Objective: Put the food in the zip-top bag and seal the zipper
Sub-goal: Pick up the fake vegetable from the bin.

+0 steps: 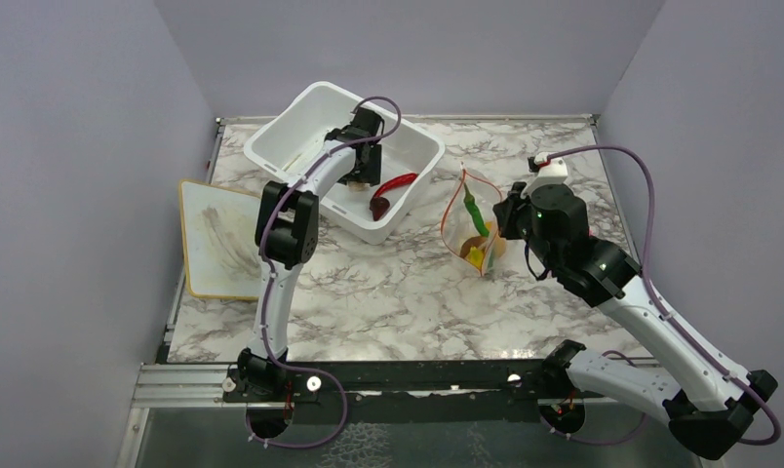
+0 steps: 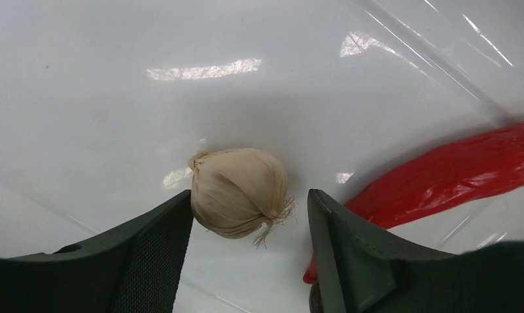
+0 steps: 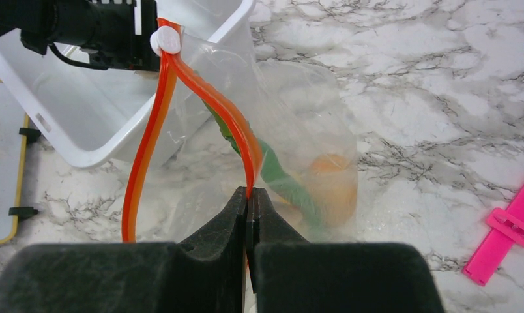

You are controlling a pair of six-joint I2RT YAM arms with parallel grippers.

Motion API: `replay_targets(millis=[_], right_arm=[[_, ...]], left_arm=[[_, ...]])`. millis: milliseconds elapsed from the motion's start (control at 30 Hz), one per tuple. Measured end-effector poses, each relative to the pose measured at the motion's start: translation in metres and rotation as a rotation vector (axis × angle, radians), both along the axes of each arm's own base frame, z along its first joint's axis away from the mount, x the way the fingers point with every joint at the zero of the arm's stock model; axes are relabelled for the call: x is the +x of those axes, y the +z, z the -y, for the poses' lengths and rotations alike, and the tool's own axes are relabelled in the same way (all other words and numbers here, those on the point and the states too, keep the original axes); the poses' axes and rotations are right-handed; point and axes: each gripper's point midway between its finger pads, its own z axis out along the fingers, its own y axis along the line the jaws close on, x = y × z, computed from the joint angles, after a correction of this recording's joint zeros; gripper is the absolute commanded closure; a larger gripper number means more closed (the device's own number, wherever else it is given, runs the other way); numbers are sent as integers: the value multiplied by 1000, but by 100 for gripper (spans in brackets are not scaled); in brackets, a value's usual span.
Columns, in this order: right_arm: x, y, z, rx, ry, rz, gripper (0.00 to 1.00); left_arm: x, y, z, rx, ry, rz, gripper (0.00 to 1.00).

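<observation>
My left gripper [image 2: 249, 208] is down inside the white tub [image 1: 271, 156] and stands open. A beige bulb-shaped toy food [image 2: 238, 191] lies on the tub floor between its fingers, close to the left one and clear of the right one. A red chili [image 2: 455, 173] lies just right of it. My right gripper [image 3: 249, 194] is shut on the orange-red zipper [image 3: 207, 98] of the clear zip-top bag [image 3: 298, 98], holding its mouth up and open. Inside the bag are a green pod [image 3: 279, 176], an orange fruit [image 3: 334, 186] and a yellow piece [image 1: 477, 257].
A dark red piece [image 1: 378, 207] lies in the tub near the chili [image 1: 396, 182]. A white board with a yellow edge [image 1: 217, 239] lies at the table's left. A pink clip [image 3: 507, 228] rests on the marble right of the bag. Grey walls enclose the table.
</observation>
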Motion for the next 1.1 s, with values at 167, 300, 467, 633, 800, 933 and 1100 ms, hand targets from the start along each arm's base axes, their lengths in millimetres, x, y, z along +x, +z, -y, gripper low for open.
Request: replay_targets(millis=[167, 300, 467, 633, 800, 933, 1100], right_arm=[[0, 3, 0, 4, 0, 5, 99], [0, 3, 0, 4, 0, 5, 99], [0, 3, 0, 6, 0, 5, 99], [-1, 2, -3, 19, 10, -2, 99], [-1, -2, -7, 32, 18, -22, 99], [1, -7, -15, 37, 34, -54, 99], [3, -13, -32, 77, 62, -113, 99]], left_arm=[[6, -12, 0, 11, -4, -9, 46], [9, -10, -1, 17, -6, 1, 54], [11, -9, -4, 31, -11, 5, 59], [11, -4, -5, 37, -19, 14, 58], [5, 19, -7, 30, -27, 45, 57], [-2, 49, -8, 13, -49, 89, 57], [-23, 107, 7, -101, -132, 197, 57]])
